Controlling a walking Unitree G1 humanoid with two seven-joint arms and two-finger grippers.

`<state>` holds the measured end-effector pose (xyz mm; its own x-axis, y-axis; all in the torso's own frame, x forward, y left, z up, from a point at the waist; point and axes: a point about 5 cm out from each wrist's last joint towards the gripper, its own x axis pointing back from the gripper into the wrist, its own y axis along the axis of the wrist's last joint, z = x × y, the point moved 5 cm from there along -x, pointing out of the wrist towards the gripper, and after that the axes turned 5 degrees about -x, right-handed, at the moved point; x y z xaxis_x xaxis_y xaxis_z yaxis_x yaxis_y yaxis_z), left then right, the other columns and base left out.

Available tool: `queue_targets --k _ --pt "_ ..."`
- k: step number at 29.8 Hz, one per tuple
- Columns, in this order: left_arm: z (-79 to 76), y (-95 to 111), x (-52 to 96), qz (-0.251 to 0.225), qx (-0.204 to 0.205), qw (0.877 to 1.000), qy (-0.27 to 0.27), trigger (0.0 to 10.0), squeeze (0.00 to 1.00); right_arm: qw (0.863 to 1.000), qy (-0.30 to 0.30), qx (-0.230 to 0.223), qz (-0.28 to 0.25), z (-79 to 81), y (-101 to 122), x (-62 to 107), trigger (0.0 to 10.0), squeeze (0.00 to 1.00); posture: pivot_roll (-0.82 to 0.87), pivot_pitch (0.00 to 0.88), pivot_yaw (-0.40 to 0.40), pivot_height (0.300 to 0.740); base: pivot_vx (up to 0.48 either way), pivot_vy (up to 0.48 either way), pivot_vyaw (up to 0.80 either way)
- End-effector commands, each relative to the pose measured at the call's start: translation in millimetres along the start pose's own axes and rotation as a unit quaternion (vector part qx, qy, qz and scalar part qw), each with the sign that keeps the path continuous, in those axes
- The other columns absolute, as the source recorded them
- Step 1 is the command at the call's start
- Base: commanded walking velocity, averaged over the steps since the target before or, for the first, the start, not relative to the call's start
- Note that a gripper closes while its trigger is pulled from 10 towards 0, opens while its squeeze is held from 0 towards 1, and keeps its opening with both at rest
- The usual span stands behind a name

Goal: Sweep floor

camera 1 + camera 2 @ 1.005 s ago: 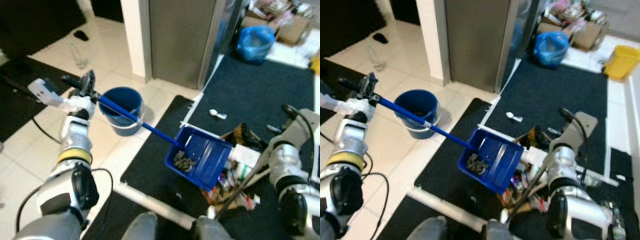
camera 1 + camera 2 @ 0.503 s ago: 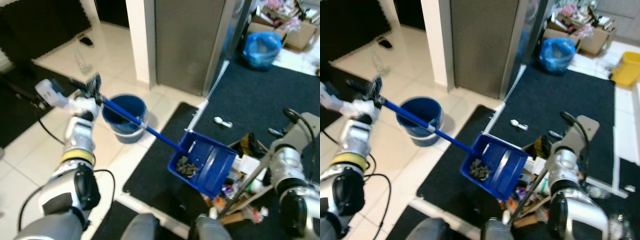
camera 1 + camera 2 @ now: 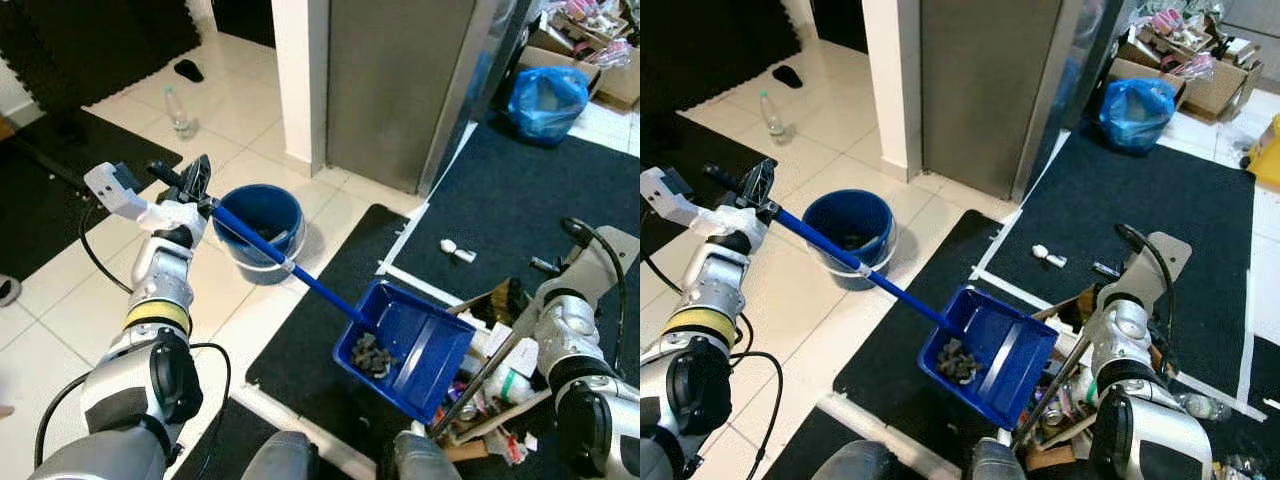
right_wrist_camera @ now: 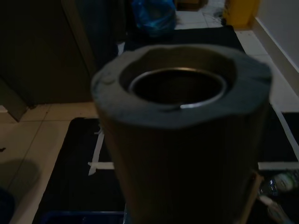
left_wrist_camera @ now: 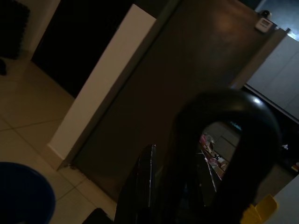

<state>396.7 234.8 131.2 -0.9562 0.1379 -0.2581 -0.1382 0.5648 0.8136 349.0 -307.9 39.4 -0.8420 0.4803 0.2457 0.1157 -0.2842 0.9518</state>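
Nearest, the blue dustpan (image 3: 410, 345) hung tilted over the dark mat (image 3: 305, 345), a small heap of grey debris (image 3: 370, 355) lying in its tray. Just right of it, a broom (image 3: 480, 365) slanted down through a clutter of litter (image 3: 500, 385); its grey-padded handle end (image 4: 182, 135) loomed in front of the right wrist camera, though whether the right gripper's fingers were clamped on it I could not tell. The dustpan's long blue handle (image 3: 285, 265) ran up to the left, crossing over a blue bucket (image 3: 260, 215) on the pale tiles (image 3: 60, 300). At its far end the left gripper (image 3: 193, 180) was closed around the black grip. Farther off stood a white pillar (image 3: 300, 70), a grey door (image 3: 400, 80), a bottle (image 3: 180, 110) at far left and a blue bag (image 3: 560, 100) at far right.
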Motion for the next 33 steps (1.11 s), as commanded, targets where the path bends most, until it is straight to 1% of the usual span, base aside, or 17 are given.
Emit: queue_targets --k 1,11,16,19,23,27,30,33 --pt "-6.5 0.1 -3.6 -0.006 0.009 1.000 -0.013 10.0 0.00 1.000 -0.004 -0.001 -0.003 -1.9 2.5 -0.7 10.0 0.00 0.10 0.000 0.018 0.740 0.285 -0.382 0.00" --pt "-10.7 4.2 -8.4 -0.011 0.007 1.000 -0.020 10.0 0.00 1.000 -0.006 0.000 -0.011 -1.1 9.1 -3.0 10.0 0.00 0.11 0.000 0.019 0.740 0.294 -0.377 0.00" --pt "-8.9 9.0 -8.1 -0.018 0.004 1.000 -0.019 10.0 0.00 1.000 -0.011 0.008 -0.006 -4.1 7.2 -2.8 10.0 0.00 0.12 0.000 0.020 0.740 0.000 0.000 0.00" --pt "-7.2 9.0 -7.1 -0.013 -0.009 1.000 -0.016 10.0 0.00 1.000 -0.012 0.009 -0.004 -3.3 6.1 -2.5 10.0 0.00 0.12 0.000 0.020 0.740 0.000 0.000 0.00" --pt "-8.0 8.9 -7.0 -0.015 0.000 1.000 -0.020 10.0 0.00 1.000 -0.011 0.010 -0.003 -2.3 6.0 -2.6 10.0 0.00 0.12 0.000 0.015 0.740 0.000 0.000 0.00" --pt "-8.8 9.9 -6.1 -0.019 0.007 0.999 -0.026 10.0 0.00 1.000 -0.009 0.012 -0.004 -1.2 7.4 -3.4 10.0 0.00 0.13 0.000 0.014 0.740 0.186 -0.401 0.00" --pt "-9.5 14.0 -7.3 -0.026 0.001 0.999 -0.027 10.0 0.00 1.000 -0.009 0.012 -0.005 -0.8 8.4 -3.7 10.0 0.00 0.12 0.000 0.013 0.740 0.255 -0.404 0.00" --pt "-11.0 19.8 -9.7 -0.037 -0.007 0.999 -0.029 10.0 0.00 1.000 -0.009 0.013 -0.006 -0.6 8.9 -3.8 10.0 0.00 0.12 0.000 0.013 0.740 0.000 0.000 0.00"
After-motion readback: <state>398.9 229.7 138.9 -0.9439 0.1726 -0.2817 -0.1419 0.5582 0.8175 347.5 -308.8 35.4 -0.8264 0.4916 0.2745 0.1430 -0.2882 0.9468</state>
